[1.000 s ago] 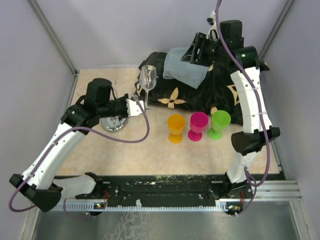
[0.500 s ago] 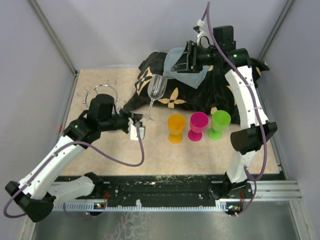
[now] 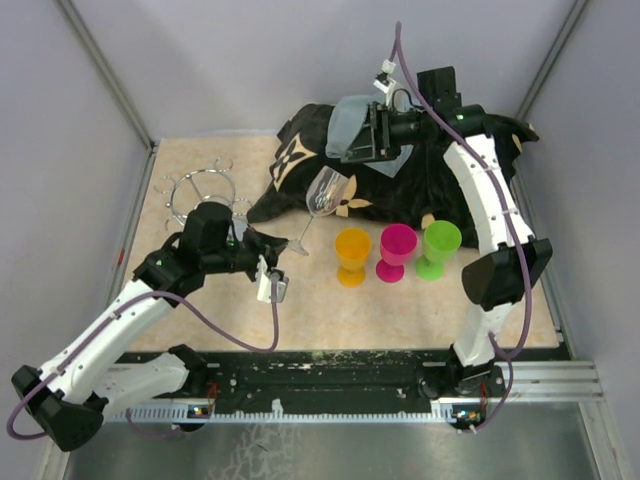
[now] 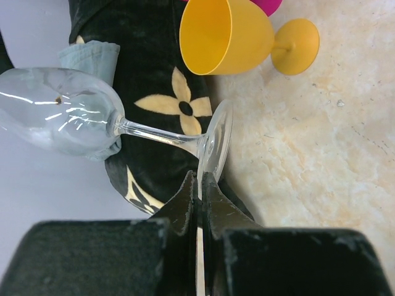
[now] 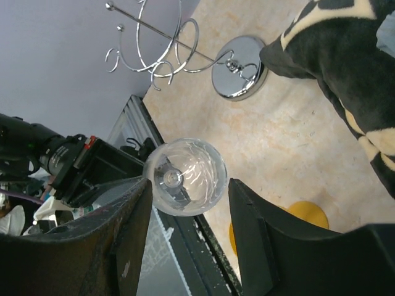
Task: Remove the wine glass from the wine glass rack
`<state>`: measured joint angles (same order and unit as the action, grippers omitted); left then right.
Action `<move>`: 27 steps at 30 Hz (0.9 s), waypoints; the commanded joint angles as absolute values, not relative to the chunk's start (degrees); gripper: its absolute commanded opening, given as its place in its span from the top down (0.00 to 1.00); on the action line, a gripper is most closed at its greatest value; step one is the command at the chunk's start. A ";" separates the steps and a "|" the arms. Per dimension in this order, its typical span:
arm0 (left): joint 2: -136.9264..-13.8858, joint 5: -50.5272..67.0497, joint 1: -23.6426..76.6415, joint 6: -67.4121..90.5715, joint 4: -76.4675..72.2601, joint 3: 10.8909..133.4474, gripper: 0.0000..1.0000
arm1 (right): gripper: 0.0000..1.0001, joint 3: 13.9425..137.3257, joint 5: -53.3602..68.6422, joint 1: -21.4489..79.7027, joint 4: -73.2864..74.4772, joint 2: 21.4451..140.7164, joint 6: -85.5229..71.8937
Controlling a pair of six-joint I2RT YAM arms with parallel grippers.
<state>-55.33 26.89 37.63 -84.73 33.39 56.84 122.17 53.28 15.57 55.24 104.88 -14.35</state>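
Note:
The clear wine glass [image 3: 325, 190] hangs tilted in the air over the mat, bowl up and to the right, well away from the chrome wire rack [image 3: 200, 192]. My left gripper [image 3: 284, 248] is shut on the rim of the glass's round foot [image 4: 216, 143]; the left wrist view shows the thin foot pinched between the fingertips [image 4: 199, 185] and the bowl [image 4: 55, 111] out to the left. My right gripper [image 3: 362, 135] is open and empty above the bag, facing the bowl. In the right wrist view the bowl [image 5: 185, 176] shows between its spread fingers [image 5: 188, 185], farther off and not touched. The rack [image 5: 239, 74] stands bare.
A black bag with cream flower prints [image 3: 420, 185] lies at the back right, a grey-blue cloth [image 3: 345, 125] on it. Orange [image 3: 352, 255], pink [image 3: 397, 250] and green [image 3: 438, 248] plastic goblets stand in a row on the mat, the orange one nearest the glass.
My left arm has lowered the glass a little, turning it. The rack now shows bare. My right gripper has moved left toward the bowl.

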 commanded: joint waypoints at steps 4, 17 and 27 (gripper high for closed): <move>-54.44 28.77 38.06 -89.44 26.80 56.02 1.00 | 0.47 120.05 55.01 15.28 57.30 99.40 -8.88; -53.91 27.44 38.06 -89.87 21.80 52.96 1.00 | 0.48 119.78 59.24 16.75 56.71 99.36 -8.98; -55.21 27.49 38.06 -90.00 20.41 53.59 1.00 | 0.48 118.88 57.90 21.86 59.14 101.33 -6.94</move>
<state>-55.24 26.59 37.63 -88.42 25.39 52.77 119.59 57.10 20.18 58.52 101.93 -9.15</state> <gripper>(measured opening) 0.013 0.527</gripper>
